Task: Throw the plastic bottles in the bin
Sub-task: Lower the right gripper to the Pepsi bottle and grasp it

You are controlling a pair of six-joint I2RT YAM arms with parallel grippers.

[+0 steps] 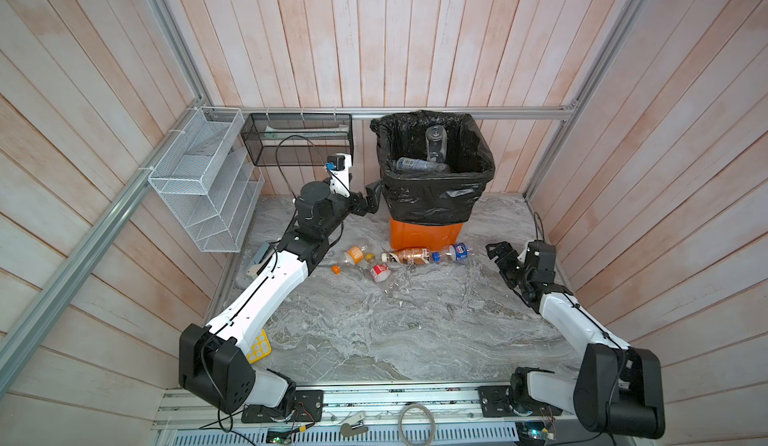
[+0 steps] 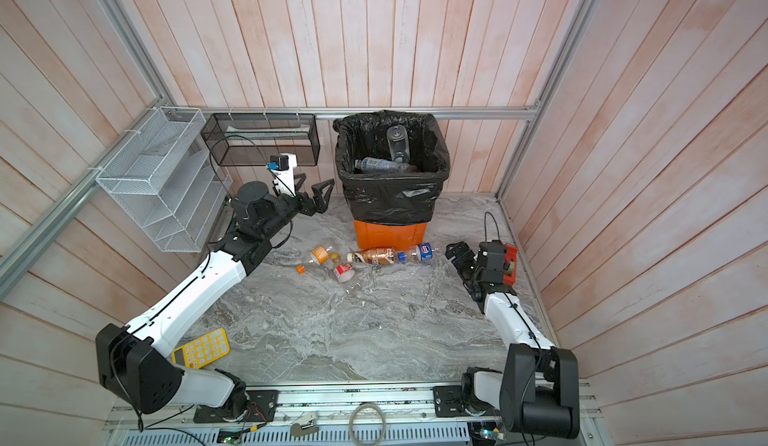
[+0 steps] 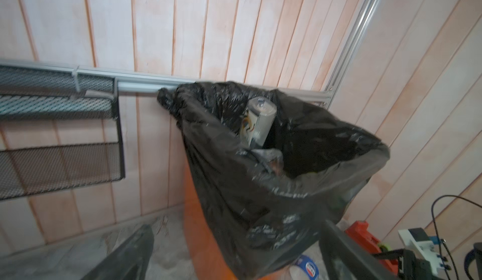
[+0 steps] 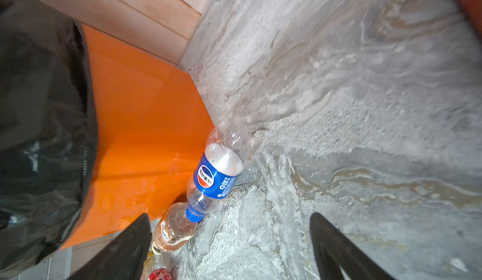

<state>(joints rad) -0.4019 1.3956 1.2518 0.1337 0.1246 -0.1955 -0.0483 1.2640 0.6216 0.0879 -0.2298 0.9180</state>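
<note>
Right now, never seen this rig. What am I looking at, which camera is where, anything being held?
Two robot arms stand at the near edge of a marbled table. Two pictures look down from overhead, nearly the same view; the remaining two come from a camera on each wrist. The left gripper is open and empty beside the orange bin, whose black bag holds a standing bottle and a flat-lying bottle. The right gripper is open and empty too, facing the Pepsi bottle lying at the bin's foot. Beside it lie a brown-label bottle, an orange-label bottle and a red-label bottle. The yellow calculator, red tape dispenser, white wire rack and black mesh basket are not part of the job.
</note>
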